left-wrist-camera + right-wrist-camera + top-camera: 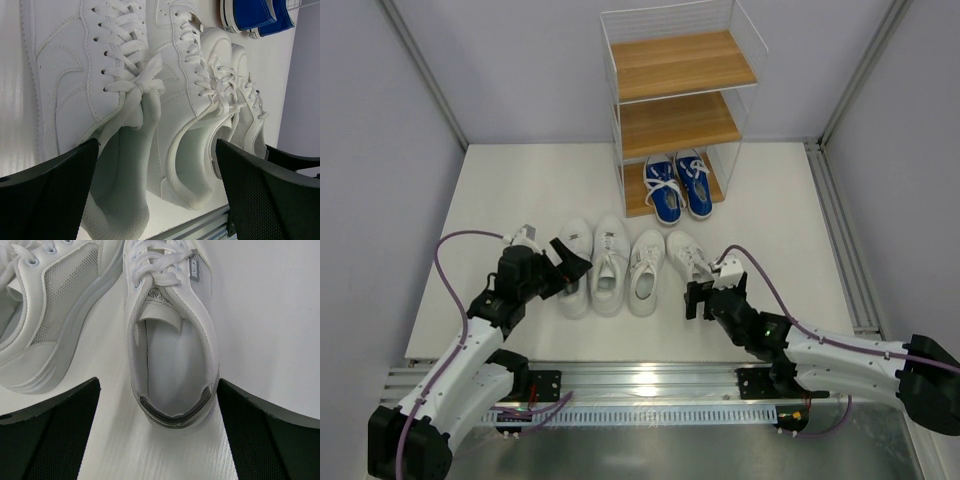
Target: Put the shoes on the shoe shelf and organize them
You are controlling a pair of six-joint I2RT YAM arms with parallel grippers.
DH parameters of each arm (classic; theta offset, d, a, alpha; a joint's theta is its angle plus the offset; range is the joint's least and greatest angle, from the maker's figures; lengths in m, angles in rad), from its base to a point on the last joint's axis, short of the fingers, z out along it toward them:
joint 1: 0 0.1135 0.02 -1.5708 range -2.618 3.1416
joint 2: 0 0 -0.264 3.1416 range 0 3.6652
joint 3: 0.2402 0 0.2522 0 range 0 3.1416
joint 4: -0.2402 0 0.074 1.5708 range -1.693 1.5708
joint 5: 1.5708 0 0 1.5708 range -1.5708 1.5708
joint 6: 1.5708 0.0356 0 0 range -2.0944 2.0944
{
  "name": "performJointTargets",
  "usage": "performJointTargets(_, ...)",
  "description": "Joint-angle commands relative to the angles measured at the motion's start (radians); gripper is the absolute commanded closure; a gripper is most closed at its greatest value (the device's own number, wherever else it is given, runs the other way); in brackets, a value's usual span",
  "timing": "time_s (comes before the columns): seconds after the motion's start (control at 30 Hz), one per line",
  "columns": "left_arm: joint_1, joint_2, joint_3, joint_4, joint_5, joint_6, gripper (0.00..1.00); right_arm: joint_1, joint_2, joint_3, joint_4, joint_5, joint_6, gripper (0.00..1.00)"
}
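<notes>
The shoe shelf (680, 65) stands at the back, with a blue pair (678, 188) on its bottom board. Several white shoes lie in a row on the table, toes pointing to the shelf. My left gripper (574, 265) is open over the heel of the leftmost shoe (576, 240). In the left wrist view the left gripper (156, 145) spans the collars of that shoe (65, 75) and its neighbour (175, 100). My right gripper (706, 290) is open just behind the rightmost shoe (686, 255). Seen from the right wrist, the right gripper (159, 382) has a finger on each side of the heel (172, 405), touching nothing.
The two upper shelf boards (678, 125) hold nothing. A metal rail (650, 380) runs along the table's near edge by the arm bases. Grey walls close in both sides. A purple cable (445, 255) loops off the left arm.
</notes>
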State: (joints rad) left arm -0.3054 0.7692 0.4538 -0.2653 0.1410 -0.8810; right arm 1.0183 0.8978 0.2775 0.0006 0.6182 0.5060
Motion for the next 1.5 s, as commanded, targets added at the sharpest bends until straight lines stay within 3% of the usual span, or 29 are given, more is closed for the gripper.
performJointTargets(0.0,0.008,-0.002,-0.017,-0.048,-0.049,0.025,0.0,-0.003,-0.06,-0.029,0.171,0.009,-0.098,0.0)
performJointTargets(0.2,0.008,0.024,-0.024,-0.02,-0.037,0.016,0.0,-0.003,-0.076,-0.069,0.22,0.06,-0.1,0.05)
performJointTargets(0.57,0.008,0.036,-0.024,-0.006,-0.029,0.014,0.0,-0.047,0.165,-0.005,0.289,0.057,-0.066,0.25)
performJointTargets(0.7,0.008,0.036,-0.023,-0.006,-0.027,0.013,0.0,-0.066,0.202,-0.003,0.343,0.034,-0.067,0.52)
performJointTargets(0.83,0.008,0.039,-0.021,-0.005,-0.027,0.014,0.0,-0.092,0.211,-0.001,0.369,-0.012,-0.09,0.88)
performJointTargets(0.9,0.008,0.039,-0.023,-0.003,-0.027,0.014,0.0,-0.113,0.223,0.005,0.371,-0.038,-0.098,0.96)
performJointTargets(1.17,0.008,0.041,-0.02,-0.009,-0.029,0.02,0.0,-0.132,0.155,0.009,0.34,-0.14,-0.109,0.96)
performJointTargets(1.47,0.009,0.062,-0.01,0.001,-0.027,0.022,0.0,-0.132,-0.138,0.118,0.044,-0.118,-0.191,0.96)
